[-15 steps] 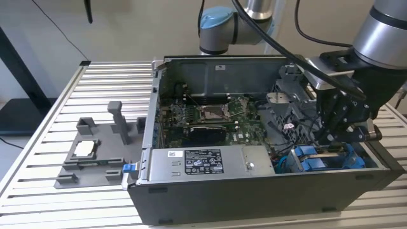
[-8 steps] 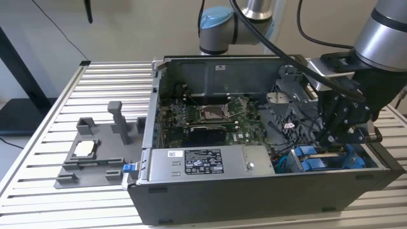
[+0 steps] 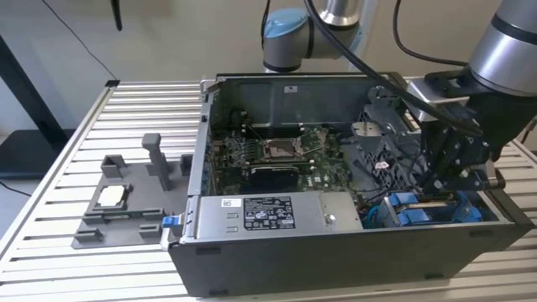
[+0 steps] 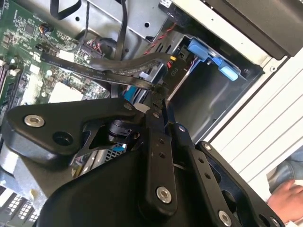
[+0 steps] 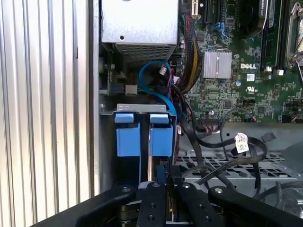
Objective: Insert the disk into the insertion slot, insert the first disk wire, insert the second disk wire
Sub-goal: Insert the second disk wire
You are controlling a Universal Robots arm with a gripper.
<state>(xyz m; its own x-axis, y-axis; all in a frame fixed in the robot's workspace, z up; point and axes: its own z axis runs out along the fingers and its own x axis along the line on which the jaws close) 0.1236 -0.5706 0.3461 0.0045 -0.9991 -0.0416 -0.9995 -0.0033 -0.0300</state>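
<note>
Disk (image 5: 142, 137) sits in the slot (image 4: 208, 99), blue tabs up. Your gripper (image 4: 163, 101) is pinched shut on a flat black wire (image 4: 118, 75); keep the connector square to the disk.

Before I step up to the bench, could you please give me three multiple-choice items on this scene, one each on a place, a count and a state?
1. Where does the grey fixture stand?
A. Inside the case
B. On the table, at the exterior view's left of the computer case
C. On the power supply

2. How many broad blue tabs sit side by side in the first wrist view?
A. Two
B. Four
C. Six

3. How is the gripper?
A. Wide open, empty
B. Shut on a screwdriver
C. Shut on the end of the black wire

Answers:
1 B: the grey fixture rests on the table beside the computer case.
2 A: a pair of blue tabs.
3 C: the gripper pinches the black wire.
</note>
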